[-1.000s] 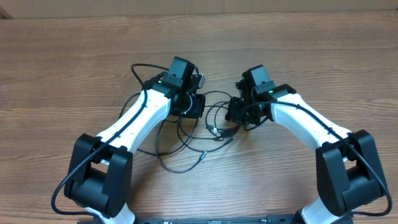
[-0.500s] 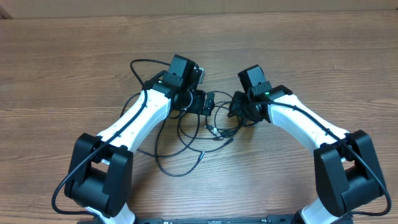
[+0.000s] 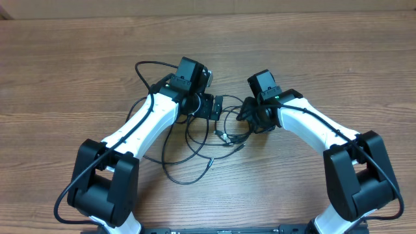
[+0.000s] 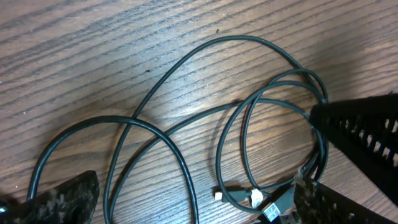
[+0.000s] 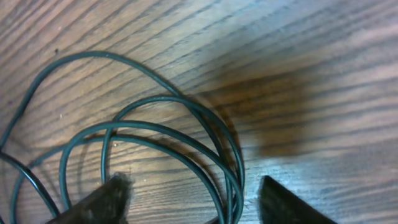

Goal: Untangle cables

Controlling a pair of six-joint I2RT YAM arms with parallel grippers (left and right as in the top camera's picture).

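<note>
A brown wood-grain table (image 3: 65,65) fills nearly every view, its grain running across the overhead frame. A paler strip (image 3: 260,5) along the top edge is all that shows beyond it. The cables (image 3: 224,137) lie loose on the bare wood at the centre of the overhead frame, between the two arms, with a wider loop trailing toward the lower centre. The left gripper (image 3: 214,106) sits just left of the tangle with its fingers well apart. In its wrist view the cords curl across the wood between them, unclamped, and small pale plugs (image 4: 256,198) lie near the lower right. The right gripper (image 5: 196,202) sits just right of the tangle, also spread. Its two dark tips show at the bottom of its wrist view, with several overlapping loops passing between them and nothing pinched.
</note>
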